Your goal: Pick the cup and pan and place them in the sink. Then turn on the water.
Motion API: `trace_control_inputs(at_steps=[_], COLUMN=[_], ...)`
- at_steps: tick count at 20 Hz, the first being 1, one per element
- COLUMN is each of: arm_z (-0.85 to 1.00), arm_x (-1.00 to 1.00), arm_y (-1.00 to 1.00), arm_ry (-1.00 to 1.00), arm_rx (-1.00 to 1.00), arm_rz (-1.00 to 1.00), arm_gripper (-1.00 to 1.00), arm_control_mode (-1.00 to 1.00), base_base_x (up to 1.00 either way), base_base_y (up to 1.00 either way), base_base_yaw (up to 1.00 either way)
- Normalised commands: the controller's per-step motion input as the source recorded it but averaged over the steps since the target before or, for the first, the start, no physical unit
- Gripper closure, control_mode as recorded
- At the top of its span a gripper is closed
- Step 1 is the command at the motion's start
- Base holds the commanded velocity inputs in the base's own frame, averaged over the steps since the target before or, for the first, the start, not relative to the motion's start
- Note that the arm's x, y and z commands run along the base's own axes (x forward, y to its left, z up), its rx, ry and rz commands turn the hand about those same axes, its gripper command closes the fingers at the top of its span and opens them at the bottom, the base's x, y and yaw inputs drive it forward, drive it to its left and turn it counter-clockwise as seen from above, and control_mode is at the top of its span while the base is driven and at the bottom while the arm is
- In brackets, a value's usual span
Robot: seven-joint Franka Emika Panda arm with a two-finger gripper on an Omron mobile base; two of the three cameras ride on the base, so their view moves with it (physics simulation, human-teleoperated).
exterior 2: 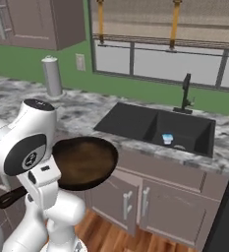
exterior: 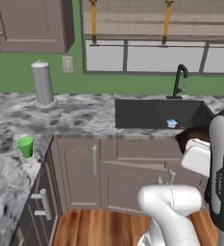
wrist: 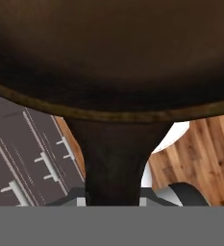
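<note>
Pan position, left base view: the pan [exterior: 192, 136] shows as a dark edge behind the white arm, in front of the cabinet face and below the black sink [exterior: 156, 113], which lies ahead and slightly left. The green cup [exterior: 25, 146] stands on the tabletop [exterior: 80, 115] far left.

Right base view: the pan is carried level in the air, handle trailing back toward the arm; the sink lies forward and to the right, past the tabletop edge.

Hand view: the end effector [wrist: 114, 199] is pinching the pan handle, whose long axis runs straight away from the camera.
</note>
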Motion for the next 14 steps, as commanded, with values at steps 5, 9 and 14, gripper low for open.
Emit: trace_control_inputs(at_steps=[5,9,14], arm_z=[0.0,0.0,0.0], arm_x=[0.0,0.0,0.0], arm_y=[0.0,0.0,0.0], arm_ry=[0.0,0.0,0.0], arm_rx=[0.0,0.0,0.0], arm_rz=[0.0,0.0,0.0], arm_gripper=[1.0,1.0,1.0], arm_control_mode=[1.0,1.0,1.0], base_base_x=[0.88,0.46,-0.01], base_base_y=[-0.8,-1.0,-1.0], base_base_yaw=[0.1,0.05,-0.01])
